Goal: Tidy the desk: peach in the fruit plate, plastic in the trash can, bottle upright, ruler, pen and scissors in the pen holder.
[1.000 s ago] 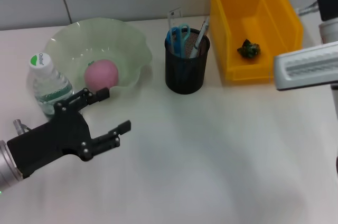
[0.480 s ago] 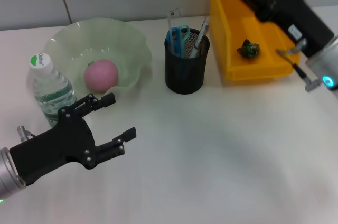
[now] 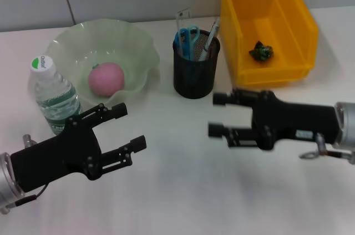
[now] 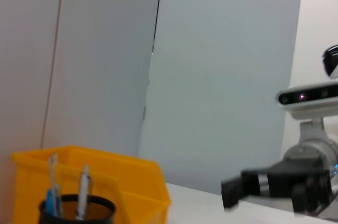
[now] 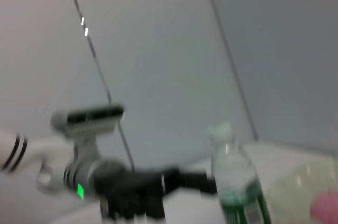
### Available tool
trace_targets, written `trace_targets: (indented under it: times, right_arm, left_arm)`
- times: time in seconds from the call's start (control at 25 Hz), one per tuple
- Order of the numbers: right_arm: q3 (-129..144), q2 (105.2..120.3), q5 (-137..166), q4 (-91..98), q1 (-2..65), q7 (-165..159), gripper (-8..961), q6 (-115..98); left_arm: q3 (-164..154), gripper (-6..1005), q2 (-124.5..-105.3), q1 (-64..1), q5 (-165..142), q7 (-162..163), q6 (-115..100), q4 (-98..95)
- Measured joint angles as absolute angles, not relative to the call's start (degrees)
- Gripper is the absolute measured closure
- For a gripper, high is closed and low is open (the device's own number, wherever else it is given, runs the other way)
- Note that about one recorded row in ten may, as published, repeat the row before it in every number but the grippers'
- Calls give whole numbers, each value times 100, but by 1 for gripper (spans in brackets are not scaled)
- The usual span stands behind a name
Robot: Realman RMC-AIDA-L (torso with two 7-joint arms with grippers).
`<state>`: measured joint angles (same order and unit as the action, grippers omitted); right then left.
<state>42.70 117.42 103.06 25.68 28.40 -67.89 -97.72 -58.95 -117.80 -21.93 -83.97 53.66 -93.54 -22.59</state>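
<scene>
The pink peach lies in the pale green fruit plate. Beside the plate, the water bottle stands upright with its green-and-white cap on. The black mesh pen holder holds the blue-handled scissors, the clear ruler and the pen. A crumpled dark piece of plastic rests in the yellow trash can. My left gripper hovers open and empty in front of the bottle. My right gripper hangs open and empty in front of the pen holder, pointing left.
The left wrist view shows the trash can, the pen holder and the right arm beyond them. The bottle and the peach show in the right wrist view. A grey wall runs along the table's back edge.
My right arm has swung down from over the trash can to low over the table in front of the pen holder. My left gripper has drifted slightly right.
</scene>
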Motion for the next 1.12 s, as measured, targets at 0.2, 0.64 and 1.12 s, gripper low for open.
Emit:
trace_targets:
  times: [0.2, 0.64, 1.12]
  right_arm:
    - [4255, 11531, 10900, 2749, 2795, -7130, 179, -9805]
    - [4193, 11455, 11444, 2995, 2853, -7130, 179, -9720]
    - [4234, 11569, 11452, 2989, 2979, -7154, 179, -9510]
  left_arm:
    - [-5948, 214, -11706, -2200, -8476, 5939, -9428, -2410]
    - [-5932, 214, -11731, -2518, -9312, 6217, -9227, -2604]
    - [-5919, 214, -11564, -2567, -9733, 6288, -9446, -2971]
